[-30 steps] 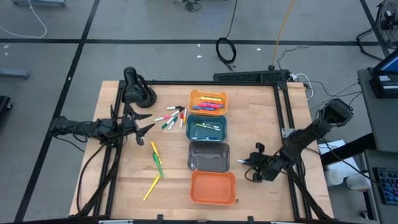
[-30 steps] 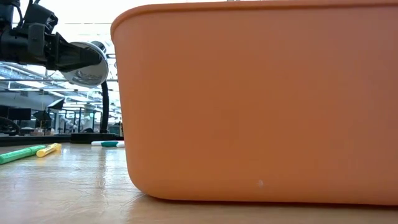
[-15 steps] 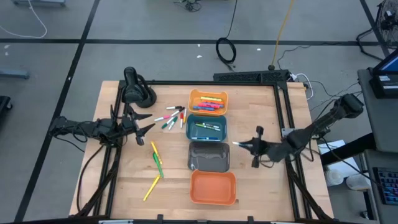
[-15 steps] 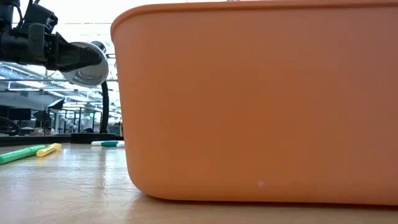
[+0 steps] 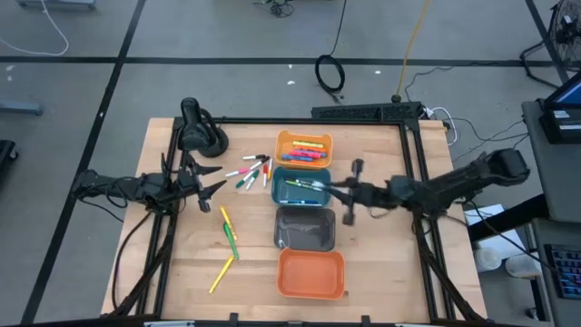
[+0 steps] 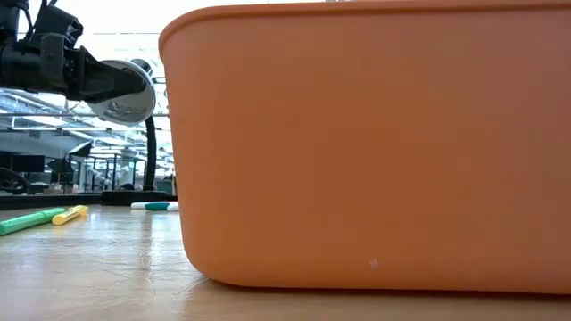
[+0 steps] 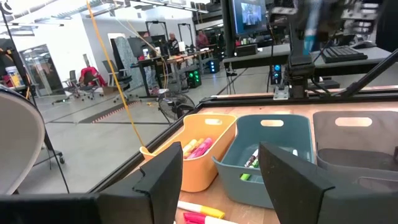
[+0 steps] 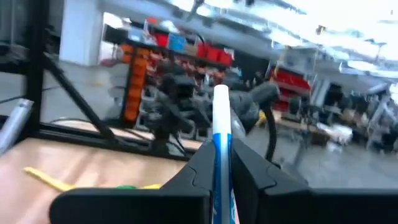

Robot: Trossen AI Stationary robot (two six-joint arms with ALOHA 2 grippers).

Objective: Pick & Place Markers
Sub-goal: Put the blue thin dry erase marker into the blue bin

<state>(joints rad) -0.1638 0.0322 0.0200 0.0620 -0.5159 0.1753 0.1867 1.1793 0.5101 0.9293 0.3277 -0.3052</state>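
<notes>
Wooden table (image 5: 182, 263) holds four plastic bins in a row. Right gripper (image 5: 338, 193) has swung over from the table's side to the teal bin (image 5: 302, 188), pinching a thin blue-and-white marker (image 8: 221, 146), probably ready to drop. Left gripper (image 5: 211, 180) waits half open near loose markers (image 5: 251, 171).

high: overhead, straight down on whole table (image 5: 381, 263) | low: table height, hard against orange bin (image 6: 375, 152) | wrists: forward, level across the table; left shares teal bin (image 7: 273, 146) with high

A robotics lab: framed wooden table (image 5: 381, 263), grey floor, desks with monitors (image 7: 252, 15) behind.
</notes>
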